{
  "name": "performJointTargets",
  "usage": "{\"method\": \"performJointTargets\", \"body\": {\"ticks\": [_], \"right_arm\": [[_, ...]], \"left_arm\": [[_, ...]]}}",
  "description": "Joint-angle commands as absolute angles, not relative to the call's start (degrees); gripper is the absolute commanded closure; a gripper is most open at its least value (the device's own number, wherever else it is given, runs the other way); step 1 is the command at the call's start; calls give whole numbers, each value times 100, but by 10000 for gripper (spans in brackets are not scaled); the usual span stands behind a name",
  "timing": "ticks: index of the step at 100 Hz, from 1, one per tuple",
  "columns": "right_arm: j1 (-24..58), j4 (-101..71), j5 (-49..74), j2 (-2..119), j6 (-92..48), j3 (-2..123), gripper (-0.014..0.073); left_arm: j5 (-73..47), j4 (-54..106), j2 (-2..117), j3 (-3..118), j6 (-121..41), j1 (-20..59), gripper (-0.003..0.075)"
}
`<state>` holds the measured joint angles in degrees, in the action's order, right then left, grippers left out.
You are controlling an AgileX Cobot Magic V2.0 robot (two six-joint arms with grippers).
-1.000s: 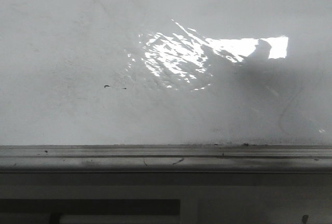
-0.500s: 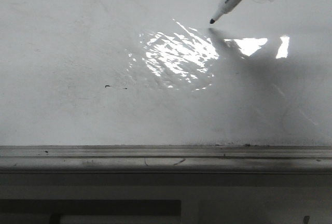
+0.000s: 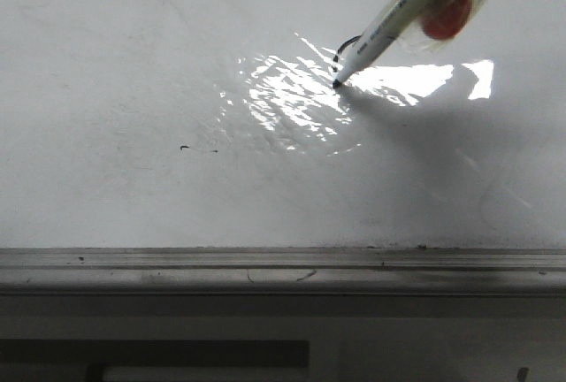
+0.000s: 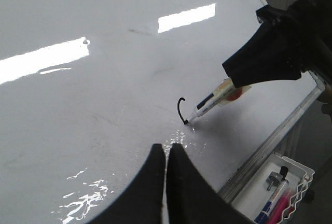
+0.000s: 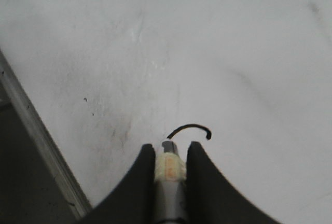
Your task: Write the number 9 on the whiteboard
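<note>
The whiteboard (image 3: 133, 90) fills the front view, with window glare at its middle. My right gripper (image 5: 170, 149) is shut on a white marker (image 3: 389, 33), whose tip touches the board within the glare. A short black curved hook of the number 9 (image 3: 345, 44) sits just above the tip. The hook also shows in the left wrist view (image 4: 180, 109) and the right wrist view (image 5: 191, 128). The right gripper (image 4: 270, 58) reaches in from the upper right. My left gripper (image 4: 167, 149) is shut and empty, hovering over the board short of the marker (image 4: 207, 107).
A grey metal tray edge (image 3: 283, 263) runs along the board's bottom. A tiny dark speck (image 3: 182, 148) marks the board left of the glare. A white basket (image 4: 275, 187) with spare markers hangs beyond the board's edge.
The marker has come down from the top right and moved left onto the board. Its tip now touches the board, and a short curved black stroke has appeared.
</note>
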<state>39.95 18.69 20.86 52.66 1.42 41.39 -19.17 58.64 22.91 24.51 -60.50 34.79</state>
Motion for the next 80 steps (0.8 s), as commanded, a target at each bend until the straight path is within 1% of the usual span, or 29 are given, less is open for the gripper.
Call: {"method": "performJointTargets", "body": {"ticks": [1, 20, 42, 51, 66, 80], "right_arm": [[3996, 2061, 2711, 5230, 131, 4269, 636], [3799, 2422, 2616, 5016, 142, 4462, 636], [3658, 2392, 2630, 5343, 142, 4988, 636], [3670, 2280, 2752, 5436, 142, 4989, 636], [3679, 1806, 3492, 5386, 142, 4841, 636], [3935, 1385, 3550, 5098, 142, 4370, 636]], "left_arm": [[-1743, 6027, 2316, 2605, -5998, 3464, 741], [-1768, 6027, 2316, 2605, -5998, 3464, 741], [-1768, 6027, 2316, 2605, -5998, 3464, 741], [-1768, 6027, 2316, 2605, -5998, 3464, 741], [-1782, 6027, 2316, 2605, -5998, 3464, 741], [-1782, 6027, 2316, 2593, -5998, 3464, 741]]}}
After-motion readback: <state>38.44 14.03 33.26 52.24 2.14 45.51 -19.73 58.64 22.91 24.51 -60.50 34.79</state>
